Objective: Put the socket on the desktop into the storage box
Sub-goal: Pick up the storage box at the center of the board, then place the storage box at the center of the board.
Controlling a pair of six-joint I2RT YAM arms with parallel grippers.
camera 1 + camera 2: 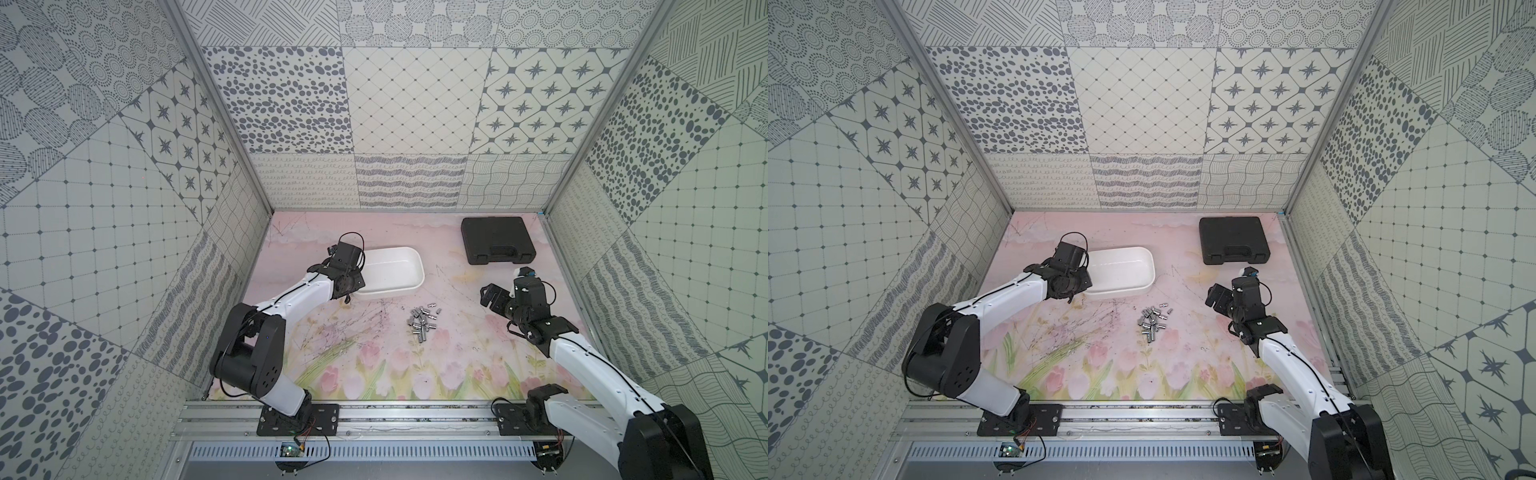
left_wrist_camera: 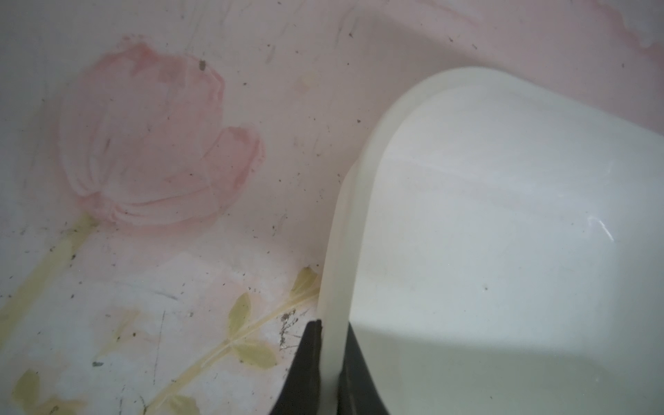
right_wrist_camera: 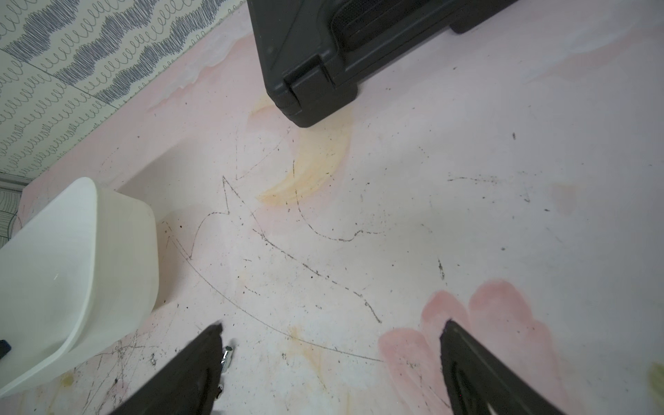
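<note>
**Sockets loose on the bench, box held, one hand free**

Low in the frame in both top views is the tulip-printed near edge of the bench. Above it, at centre, the sockets lie in a loose heap of short metal cylinders, their long axes pointing every way. None is in the box, so the task appears barely begun.

Right of the heap and a little higher, the right hand stands with jaws spread wide and empty. Its wrist view shows one socket just beside a finger.

Upper left of the heap, the left hand is pinched narrow on the wall of the storage box, at the box's lower-left corner. The box is empty.

Farthest, at upper right, sits a closed black tool case.

The right hand is the free one: the heap lies to its left and slightly lower, with the box beyond, further left.
</note>
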